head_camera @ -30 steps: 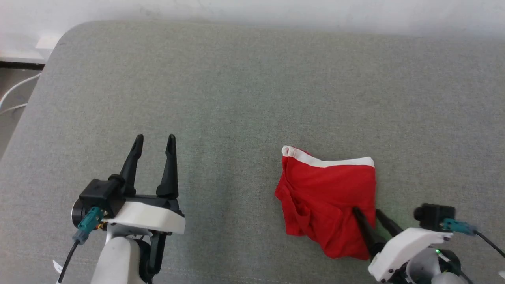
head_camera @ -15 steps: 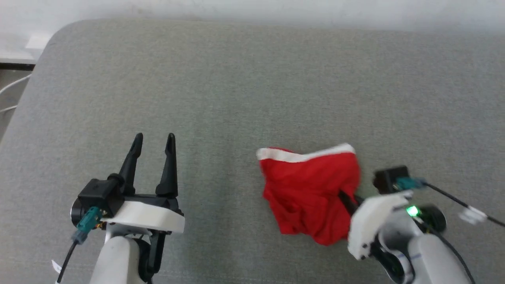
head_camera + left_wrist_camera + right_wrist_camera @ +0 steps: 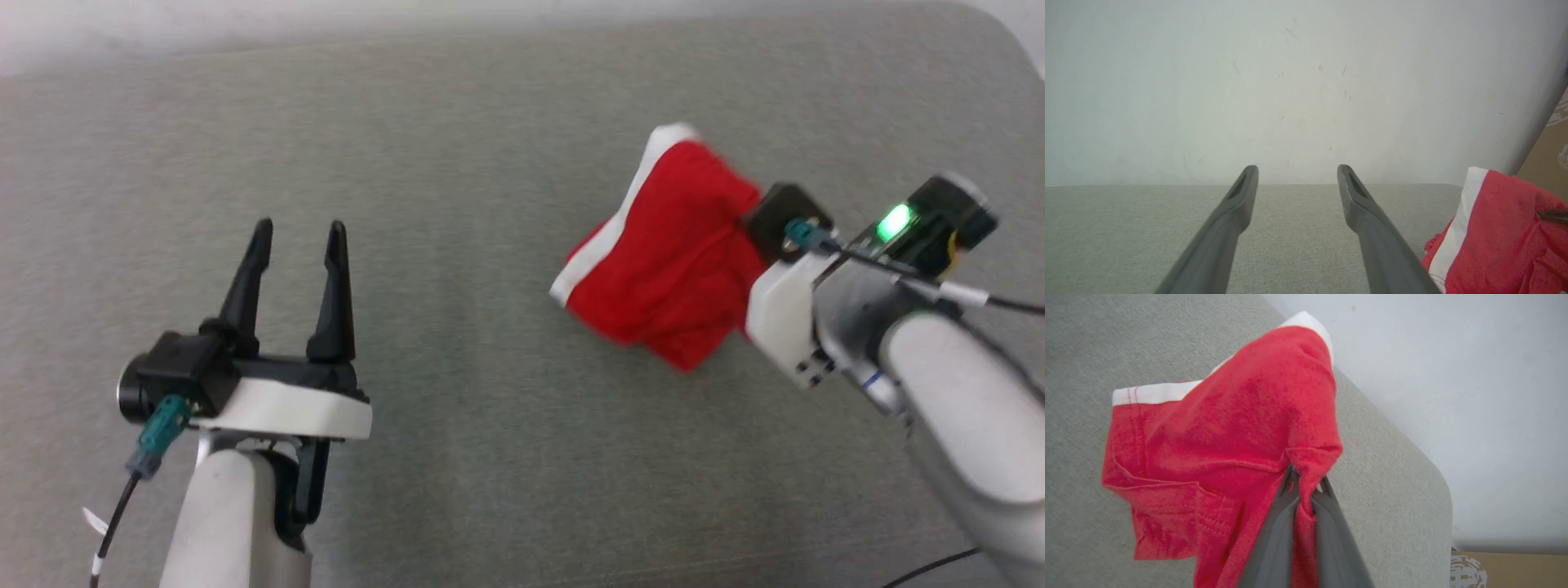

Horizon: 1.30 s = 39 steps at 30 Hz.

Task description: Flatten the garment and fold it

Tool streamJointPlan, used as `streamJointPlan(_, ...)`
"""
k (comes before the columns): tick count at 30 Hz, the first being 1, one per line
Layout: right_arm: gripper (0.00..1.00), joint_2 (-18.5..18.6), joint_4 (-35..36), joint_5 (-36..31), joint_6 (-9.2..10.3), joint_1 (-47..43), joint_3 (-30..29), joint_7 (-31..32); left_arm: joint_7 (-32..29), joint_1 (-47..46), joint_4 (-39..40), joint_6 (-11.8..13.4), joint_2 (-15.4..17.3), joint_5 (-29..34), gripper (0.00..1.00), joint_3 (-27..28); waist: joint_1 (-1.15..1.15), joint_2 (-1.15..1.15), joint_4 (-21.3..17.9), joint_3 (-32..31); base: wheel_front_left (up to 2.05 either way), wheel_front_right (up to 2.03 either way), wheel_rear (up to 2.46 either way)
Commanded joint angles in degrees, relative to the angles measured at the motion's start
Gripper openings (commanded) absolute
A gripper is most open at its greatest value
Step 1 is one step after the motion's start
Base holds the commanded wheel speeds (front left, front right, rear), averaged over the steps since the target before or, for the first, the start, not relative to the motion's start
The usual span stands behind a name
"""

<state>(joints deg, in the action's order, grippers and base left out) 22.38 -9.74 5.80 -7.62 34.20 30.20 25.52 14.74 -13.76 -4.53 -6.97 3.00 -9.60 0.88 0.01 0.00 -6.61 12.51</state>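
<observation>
The garment [image 3: 665,253] is a bunched bright red piece with a white band along one edge. It is held up off the grey surface at the right of the head view. In the right wrist view my right gripper [image 3: 1306,485] is shut on a fold of the garment [image 3: 1216,433], which hangs crumpled from the fingers. In the head view those fingers are hidden behind the cloth and the white wrist housing [image 3: 784,306]. My left gripper [image 3: 299,233] stands open and empty at the lower left, well apart from the cloth. The left wrist view shows its spread fingers [image 3: 1237,204] and the garment [image 3: 1494,237] at the right.
The grey fabric-covered surface [image 3: 490,155] spreads wide, with a white wall behind it. Its rounded right corner [image 3: 1008,28] is close behind the lifted cloth. The right wrist view shows that edge [image 3: 1433,473] with the white wall and a brown cardboard box beyond it.
My right gripper has shut on the garment's fold and carried it up and farther back. The head view has shifted. The left gripper has stayed open.
</observation>
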Motion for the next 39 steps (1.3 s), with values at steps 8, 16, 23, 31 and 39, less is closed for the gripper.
streamJointPlan(8,0.0,5.0,-11.3,-0.9,0.13,8.0,-3.4,-5.9,0.3,-5.4,2.1,-0.4,2.8,2.2,1.0,-1.8,-0.01,0.0,-13.7,11.2,0.0,0.0,0.0)
streamJointPlan(16,0.0,5.9,-23.7,-4.9,0.13,12.5,-15.4,-10.6,0.1,-9.6,2.7,-0.5,6.4,3.1,1.0,-4.4,-0.01,0.0,-15.2,18.7,0.0,0.0,0.0)
streamJointPlan(23,0.0,6.9,-32.4,-10.7,0.13,16.1,-27.4,-14.9,-1.1,-12.2,4.2,-0.5,8.6,3.0,1.0,-5.9,-0.01,0.0,-12.3,23.2,0.0,0.0,0.0)
streamJointPlan(31,1.0,5.3,-34.6,-18.0,0.13,18.1,-39.1,-18.8,-1.2,-12.1,4.5,-0.2,9.1,2.5,1.0,-6.0,-0.01,0.0,-9.2,23.8,0.0,0.0,0.0)
streamJointPlan(39,1.0,2.9,-32.8,-22.8,0.13,14.5,-48.0,-22.3,0.0,-10.7,0.6,0.3,6.1,0.6,1.0,-6.5,-0.01,0.0,-5.3,16.5,0.0,0.0,0.0)
